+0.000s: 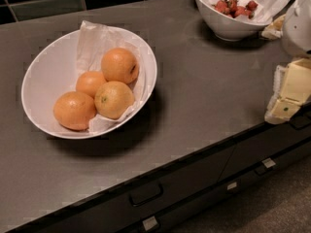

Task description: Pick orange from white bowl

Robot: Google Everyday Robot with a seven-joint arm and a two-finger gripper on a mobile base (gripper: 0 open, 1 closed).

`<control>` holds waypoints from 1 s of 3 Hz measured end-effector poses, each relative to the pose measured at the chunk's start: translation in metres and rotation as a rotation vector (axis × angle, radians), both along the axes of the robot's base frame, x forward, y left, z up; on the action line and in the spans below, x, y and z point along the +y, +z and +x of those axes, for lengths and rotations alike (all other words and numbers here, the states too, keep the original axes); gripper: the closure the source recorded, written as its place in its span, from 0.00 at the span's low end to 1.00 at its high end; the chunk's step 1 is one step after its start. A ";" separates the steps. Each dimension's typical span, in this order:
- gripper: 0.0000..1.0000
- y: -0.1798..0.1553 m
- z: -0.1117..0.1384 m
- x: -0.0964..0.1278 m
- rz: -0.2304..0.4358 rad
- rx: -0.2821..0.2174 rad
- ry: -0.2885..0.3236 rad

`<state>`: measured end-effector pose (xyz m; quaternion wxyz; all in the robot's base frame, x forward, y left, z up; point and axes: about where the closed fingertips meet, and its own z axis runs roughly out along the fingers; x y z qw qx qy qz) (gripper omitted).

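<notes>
Tool (pixel 289 92) by counter (pixel 209 101) edge, far right.

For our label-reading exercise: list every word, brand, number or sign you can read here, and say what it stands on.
None readable: the white bowl, the orange, the smaller bowl, the counter and the gripper at the right edge bear no legible text.

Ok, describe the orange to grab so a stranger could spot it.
On the dark counter, find the wide white bowl at left, far from the end effector at the right edge. Inside, the orange is rearmost of four, with a short dark streak on its skin.
</notes>
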<state>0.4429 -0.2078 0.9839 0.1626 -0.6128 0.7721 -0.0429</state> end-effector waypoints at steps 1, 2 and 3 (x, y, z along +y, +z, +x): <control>0.00 0.007 0.012 0.029 -0.025 -0.011 0.083; 0.00 0.011 0.027 0.067 -0.035 -0.024 0.187; 0.00 0.012 0.030 0.113 -0.014 -0.035 0.316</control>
